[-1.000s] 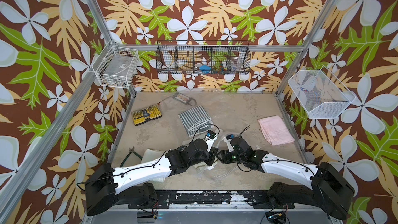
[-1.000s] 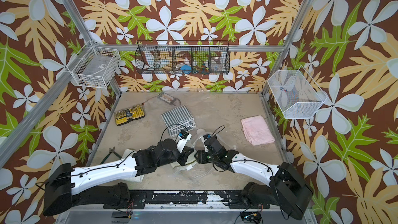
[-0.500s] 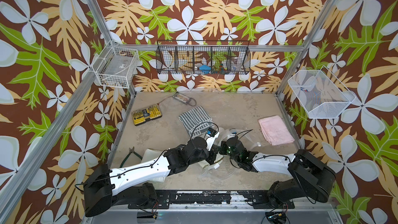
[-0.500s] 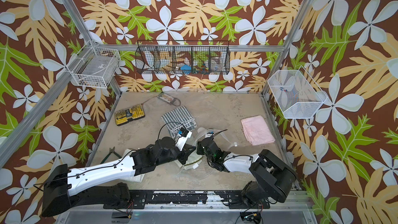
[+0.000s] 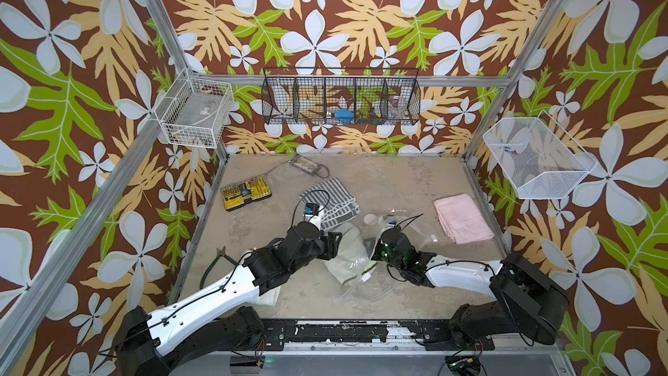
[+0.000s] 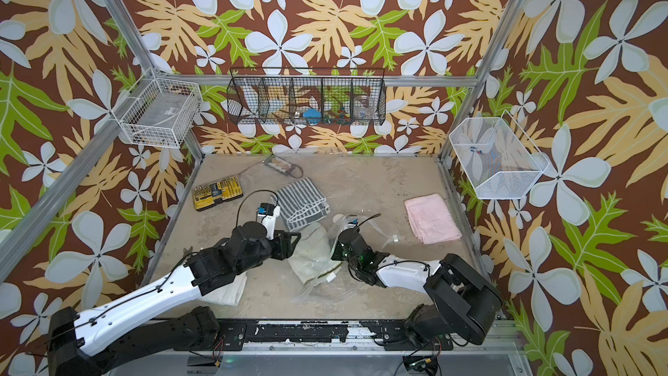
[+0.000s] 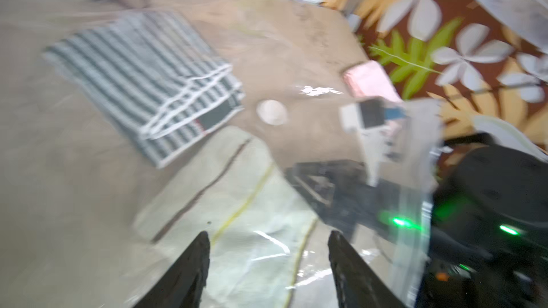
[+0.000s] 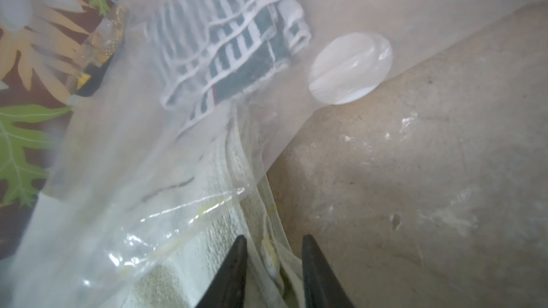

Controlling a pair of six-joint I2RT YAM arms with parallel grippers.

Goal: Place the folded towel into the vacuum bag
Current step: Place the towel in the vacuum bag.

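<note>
Carefully now: your folded towel point(image 5: 349, 252) can slip out of the vacuum bag point(image 5: 356, 292).
It lies between both arms, the near part under the clear film and the far part seemingly outside the mouth; how deep it sits, you cannot tell. Your left gripper point(image 7: 267, 237) hovers over it with jaws wide apart, gripping nothing. Your right gripper point(image 8: 274, 237) shows a narrow gap with film and towel edge inside; whether it pinches them is not clear. If it holds both layers and you pull, the towel comes out with the bag. If the left arm drags low, it can unfold the cloth or catch the striped towel point(image 5: 329, 200) just beside.
</note>
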